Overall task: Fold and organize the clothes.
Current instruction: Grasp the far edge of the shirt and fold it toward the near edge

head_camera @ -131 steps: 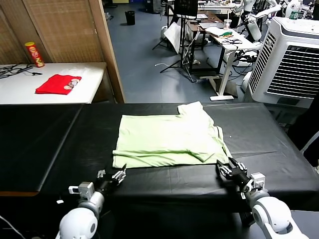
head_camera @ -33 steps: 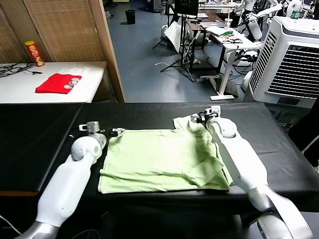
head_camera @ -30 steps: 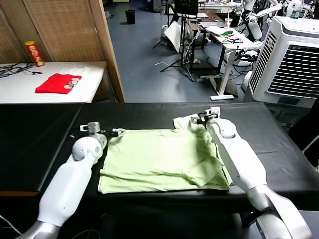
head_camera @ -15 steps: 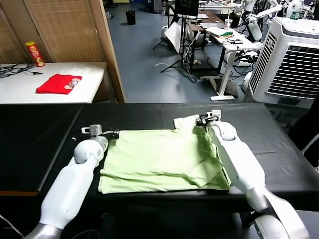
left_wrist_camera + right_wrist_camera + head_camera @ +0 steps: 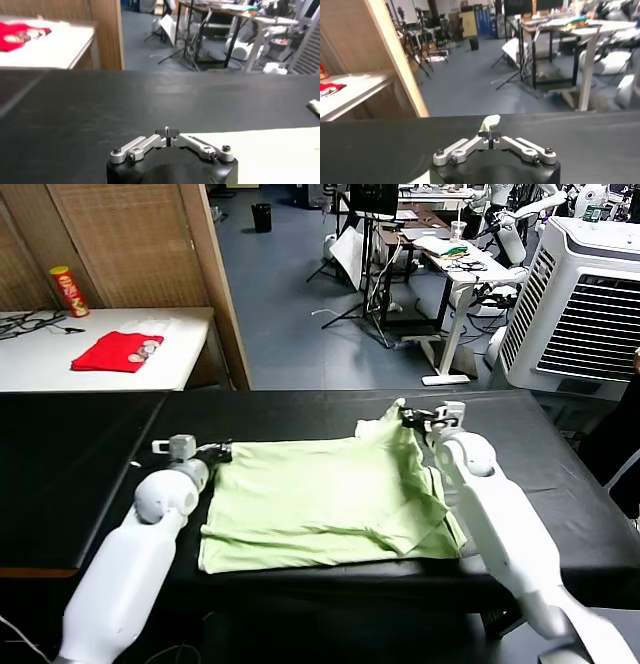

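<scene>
On the black table (image 5: pixel 90 484) in a cluttered lab, the pale green T-shirt (image 5: pixel 320 499) lay partly folded. The left gripper (image 5: pixel 222 451) and right gripper (image 5: pixel 404 416) were clamped shut on its far corners, the right one lifting its corner. Most folding seemed left.

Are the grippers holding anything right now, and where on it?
Yes. Both are shut on the T-shirt at its far edge: the left gripper pinches the far left corner, the right gripper pinches the far right corner, lifting a bit of fabric.
</scene>
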`<action>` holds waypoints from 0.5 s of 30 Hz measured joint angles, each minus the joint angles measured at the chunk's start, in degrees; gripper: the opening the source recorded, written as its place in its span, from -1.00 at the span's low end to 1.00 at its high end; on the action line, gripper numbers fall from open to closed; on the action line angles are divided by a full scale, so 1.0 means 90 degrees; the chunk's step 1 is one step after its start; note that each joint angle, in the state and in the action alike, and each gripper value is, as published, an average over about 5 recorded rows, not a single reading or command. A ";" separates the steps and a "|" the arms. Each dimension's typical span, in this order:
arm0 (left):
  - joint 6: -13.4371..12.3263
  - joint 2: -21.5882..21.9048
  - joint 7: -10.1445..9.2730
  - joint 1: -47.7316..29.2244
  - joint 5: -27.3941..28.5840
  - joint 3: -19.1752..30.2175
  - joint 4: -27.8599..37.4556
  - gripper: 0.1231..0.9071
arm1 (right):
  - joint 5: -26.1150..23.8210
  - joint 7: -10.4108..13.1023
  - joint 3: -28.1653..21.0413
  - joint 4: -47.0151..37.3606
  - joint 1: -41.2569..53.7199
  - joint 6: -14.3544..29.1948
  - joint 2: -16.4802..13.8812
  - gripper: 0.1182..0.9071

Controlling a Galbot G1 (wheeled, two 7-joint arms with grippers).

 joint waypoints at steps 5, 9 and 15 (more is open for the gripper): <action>0.0003 0.0280 -0.0083 0.0665 -0.0055 -0.0247 -0.0797 -0.98 | 0.0002 0.0139 0.0217 0.0762 -0.0691 -0.0248 -0.0319 -0.99; 0.0032 0.0419 -0.0200 0.1214 0.0040 -0.0463 -0.1376 -0.98 | 0.0001 0.0197 0.0323 0.1285 -0.1206 -0.0479 -0.0528 -0.99; 0.0151 0.0461 -0.0339 0.1972 0.0484 -0.0721 -0.2106 -0.98 | -0.0003 0.0354 0.0380 0.1860 -0.1790 -0.0841 -0.0784 -0.99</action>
